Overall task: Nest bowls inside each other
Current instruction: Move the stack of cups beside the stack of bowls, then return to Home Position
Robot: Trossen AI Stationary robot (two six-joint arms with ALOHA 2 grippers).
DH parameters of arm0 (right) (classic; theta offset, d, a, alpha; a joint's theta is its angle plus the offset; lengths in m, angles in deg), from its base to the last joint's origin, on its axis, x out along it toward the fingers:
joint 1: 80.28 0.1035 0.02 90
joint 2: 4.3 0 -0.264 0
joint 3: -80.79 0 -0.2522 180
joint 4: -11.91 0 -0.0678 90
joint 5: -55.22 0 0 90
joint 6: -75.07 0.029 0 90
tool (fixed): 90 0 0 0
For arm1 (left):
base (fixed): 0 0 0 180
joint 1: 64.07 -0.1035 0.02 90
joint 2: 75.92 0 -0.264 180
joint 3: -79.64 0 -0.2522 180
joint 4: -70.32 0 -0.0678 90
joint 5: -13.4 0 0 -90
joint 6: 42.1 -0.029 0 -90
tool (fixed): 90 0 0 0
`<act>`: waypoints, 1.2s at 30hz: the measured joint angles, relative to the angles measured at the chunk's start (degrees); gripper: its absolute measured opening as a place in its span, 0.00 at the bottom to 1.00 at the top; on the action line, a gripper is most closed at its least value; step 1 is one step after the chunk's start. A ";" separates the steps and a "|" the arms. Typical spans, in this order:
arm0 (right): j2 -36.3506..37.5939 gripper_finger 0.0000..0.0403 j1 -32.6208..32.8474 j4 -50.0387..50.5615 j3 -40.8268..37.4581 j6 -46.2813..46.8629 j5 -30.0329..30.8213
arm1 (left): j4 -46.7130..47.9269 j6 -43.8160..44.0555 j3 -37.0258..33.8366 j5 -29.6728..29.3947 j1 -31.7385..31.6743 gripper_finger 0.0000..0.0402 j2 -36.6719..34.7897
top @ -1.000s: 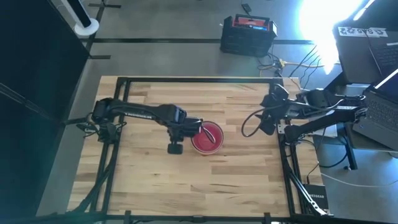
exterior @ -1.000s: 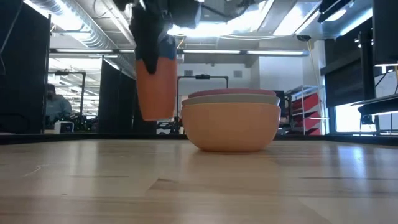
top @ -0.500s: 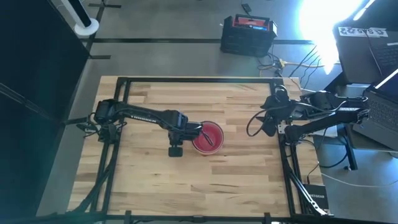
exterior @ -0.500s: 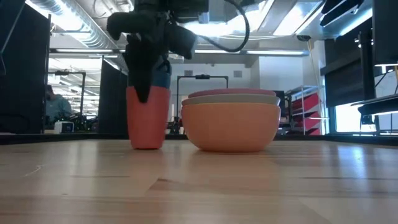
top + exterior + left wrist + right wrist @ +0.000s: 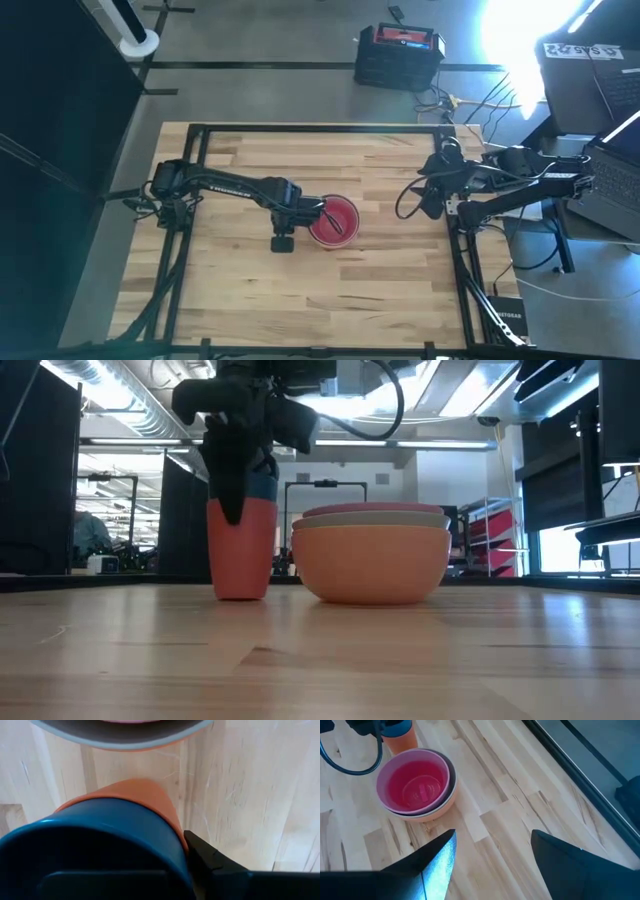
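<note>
The left gripper [image 5: 238, 460] pinched the rim of the blue cup [image 5: 90, 847] nested in the orange-red cup [image 5: 240, 548], which stood on the table [image 5: 380, 290] just beside the nested bowls [image 5: 372, 555]. The right gripper [image 5: 492, 850] hung spread near the table's right edge.

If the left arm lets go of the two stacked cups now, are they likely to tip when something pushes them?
Probably, if pushed near the top: the stacked cups stand tall and narrow, the base narrower than the top. They look like thin plastic, so likely light. The squat bowl stack beside them should resist a push better.
</note>
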 joint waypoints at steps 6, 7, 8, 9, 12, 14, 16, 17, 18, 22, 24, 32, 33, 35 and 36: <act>0.00 0.60 0.00 0.03 0.00 -0.01 -0.02 | 1.99 0.96 0.26 0.01 0.01 0.10 0.00; 0.00 0.60 0.00 0.04 0.00 -0.01 -0.02 | 2.32 1.12 0.31 0.01 0.01 0.11 0.00; 0.00 0.60 0.00 0.04 0.00 -0.01 -0.03 | 2.65 1.28 0.35 0.01 0.01 0.12 0.00; 0.00 0.60 0.00 0.05 0.00 -0.02 -0.03 | 2.98 1.44 0.39 0.02 0.02 0.13 0.00; 0.00 0.60 0.00 0.06 0.00 -0.04 -0.04 | 4.19 2.11 0.86 0.02 0.02 0.16 0.00; 0.00 0.60 0.00 0.07 0.00 -0.04 -0.04 | 5.74 2.56 1.85 0.02 0.00 0.17 0.00; 0.00 0.60 0.00 0.07 0.00 -0.04 -0.05 | 6.26 2.60 2.95 0.02 0.02 0.18 0.00; 0.00 0.60 0.00 0.07 0.00 -0.04 -0.05 | 6.09 2.58 3.50 0.02 0.02 0.18 0.00; 0.00 0.60 0.00 0.07 0.00 -0.05 -0.04 | 6.11 2.54 3.99 0.02 0.02 0.18 0.00; 0.00 0.60 0.00 0.08 0.00 -0.06 -0.04 | 6.31 2.60 5.96 0.02 0.02 0.19 0.00; 0.00 0.60 0.00 0.08 0.00 -0.06 -0.04 | 7.42 2.55 7.34 0.02 0.02 0.19 0.00; 0.00 0.58 -0.01 -0.62 0.01 -0.52 -0.69 | 14.34 0.01 14.51 -1.60 -0.45 0.14 -0.55; 0.00 0.57 -0.01 -0.81 0.01 -0.64 -0.87 | 15.25 -0.36 15.61 -2.14 -0.50 0.13 -0.74; 0.00 0.56 -0.01 -1.19 0.01 -0.88 -1.22 | 17.07 -1.08 17.82 -3.22 -0.60 0.10 -1.11; 0.00 0.55 -0.01 -1.38 0.01 -1.00 -1.40 | 17.97 -1.44 18.92 -3.75 -0.65 0.09 -1.30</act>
